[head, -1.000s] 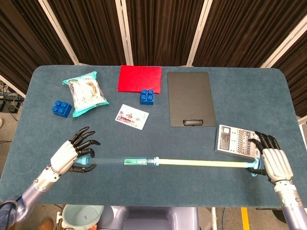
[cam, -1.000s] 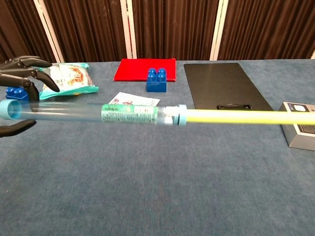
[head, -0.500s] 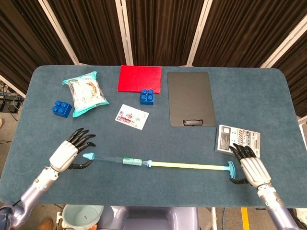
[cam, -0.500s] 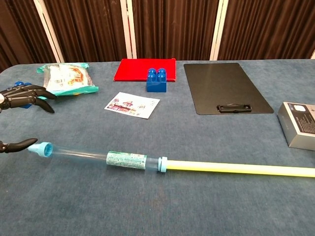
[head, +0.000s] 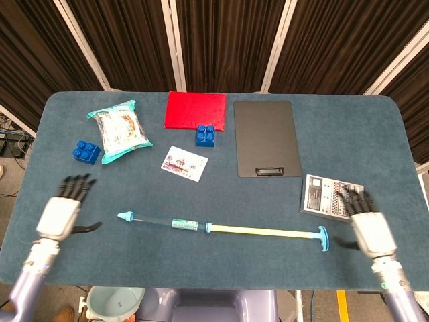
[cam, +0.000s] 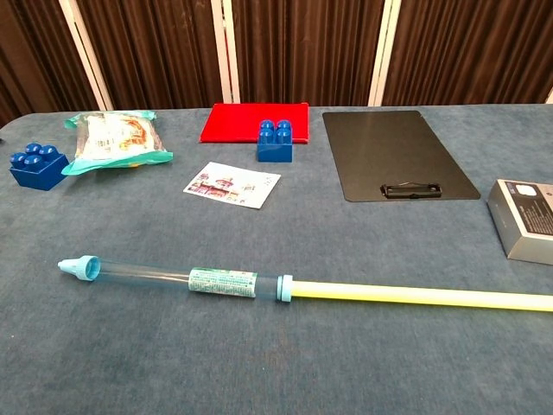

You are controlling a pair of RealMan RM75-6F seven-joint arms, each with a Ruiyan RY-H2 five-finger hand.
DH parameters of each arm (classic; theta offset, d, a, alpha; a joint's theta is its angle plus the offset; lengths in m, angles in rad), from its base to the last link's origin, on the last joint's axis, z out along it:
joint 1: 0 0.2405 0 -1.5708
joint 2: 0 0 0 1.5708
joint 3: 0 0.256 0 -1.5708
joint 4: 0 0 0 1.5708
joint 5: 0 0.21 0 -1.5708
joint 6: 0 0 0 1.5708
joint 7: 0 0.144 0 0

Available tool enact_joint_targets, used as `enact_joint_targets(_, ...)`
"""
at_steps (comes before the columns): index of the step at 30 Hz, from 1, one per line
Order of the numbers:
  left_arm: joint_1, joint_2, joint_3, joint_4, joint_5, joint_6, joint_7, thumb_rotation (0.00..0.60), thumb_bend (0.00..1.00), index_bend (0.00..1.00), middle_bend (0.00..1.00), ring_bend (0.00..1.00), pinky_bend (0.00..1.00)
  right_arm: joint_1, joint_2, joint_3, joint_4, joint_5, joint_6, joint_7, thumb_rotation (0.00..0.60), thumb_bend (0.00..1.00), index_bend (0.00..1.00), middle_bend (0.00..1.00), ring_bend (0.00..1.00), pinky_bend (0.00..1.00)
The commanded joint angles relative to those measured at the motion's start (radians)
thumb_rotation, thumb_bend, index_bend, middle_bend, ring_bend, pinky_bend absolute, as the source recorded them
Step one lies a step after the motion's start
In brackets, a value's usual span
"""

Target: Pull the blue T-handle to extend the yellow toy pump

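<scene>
The toy pump (head: 181, 225) (cam: 173, 278) lies flat on the table, fully drawn out. Its clear barrel points left and its yellow rod (head: 261, 232) (cam: 415, 296) runs right to the blue T-handle (head: 324, 238). My left hand (head: 62, 213) hovers open well left of the barrel's tip, fingers spread, touching nothing. To the right of the T-handle my right hand (head: 369, 228) is open too, a short gap away from it. Neither hand appears in the chest view.
A grey calculator-like box (head: 330, 197) (cam: 524, 218) sits just beside my right hand. Farther back lie a black clipboard (head: 265, 137), a red pad (head: 194, 109), two blue bricks (head: 206, 135) (head: 86, 151), a snack bag (head: 118, 129) and a small card (head: 184, 163).
Both hands let go of the pump, which dropped from mid-air onto the table. The left hand drew back left, the right hand pulled away right of the T-handle.
</scene>
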Motion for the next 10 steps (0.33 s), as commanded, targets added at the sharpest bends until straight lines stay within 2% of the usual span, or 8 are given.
enact_joint_targets(1, 0.09, 0.138, -0.039, -0.169, -0.129, 0.039, 0.123, 0.6, 0.08, 0.08, 0.0, 0.0, 0.0, -0.056, 0.033, 0.037, -0.025, 0.061, 0.08, -0.07, 0.6, 0.0, 0.0, 0.0, 0.0, 0.0)
enact_joint_targets(4, 0.104, 0.171, -0.044, -0.204, -0.158, 0.02, 0.106, 0.6, 0.08, 0.09, 0.0, 0.0, 0.0, -0.069, 0.049, 0.026, -0.023, 0.055, 0.082, -0.053, 0.6, 0.0, 0.0, 0.0, 0.0, 0.0)
enact_joint_targets(10, 0.118, 0.19, -0.04, -0.209, -0.123, 0.02, 0.077, 0.6, 0.08, 0.1, 0.0, 0.0, 0.0, -0.087, 0.075, 0.024, -0.038, 0.033, 0.108, 0.003, 0.6, 0.0, 0.0, 0.0, 0.0, 0.0)
